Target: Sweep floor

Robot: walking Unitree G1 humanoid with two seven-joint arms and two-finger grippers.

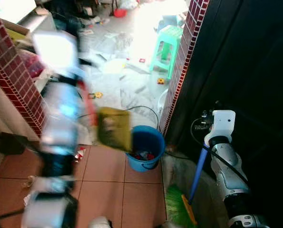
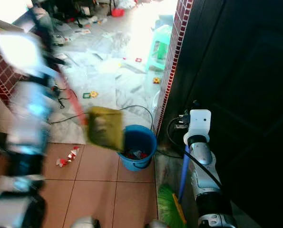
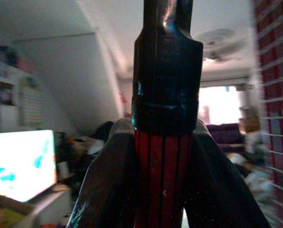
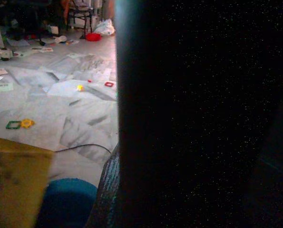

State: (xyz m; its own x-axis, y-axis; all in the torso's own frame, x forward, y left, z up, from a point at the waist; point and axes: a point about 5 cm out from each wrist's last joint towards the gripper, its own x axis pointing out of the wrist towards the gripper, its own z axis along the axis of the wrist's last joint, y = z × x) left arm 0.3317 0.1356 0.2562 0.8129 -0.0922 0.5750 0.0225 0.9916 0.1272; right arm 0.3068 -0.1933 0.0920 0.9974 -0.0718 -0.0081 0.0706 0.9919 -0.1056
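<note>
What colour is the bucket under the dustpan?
Blue. The bucket stands on the tiled floor beneath the yellowish dustpan; the left eye view shows it best.

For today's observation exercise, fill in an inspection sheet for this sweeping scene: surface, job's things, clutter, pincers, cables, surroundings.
Surface: terracotta floor tiles near the robot, pale marble floor beyond.
Job's things: yellow dustpan on a red handle, tilted at the blue bucket, which holds scraps; green broom with a blue pole.
Clutter: red-and-white scraps on the tiles; small toys and papers on the marble.
Pincers: left pincer shut on the red handle; right pincer beside the blue pole, grip unclear.
Cables: a black cable loops on the marble.
Surroundings: brick pillar, green stool, dark door.
</note>
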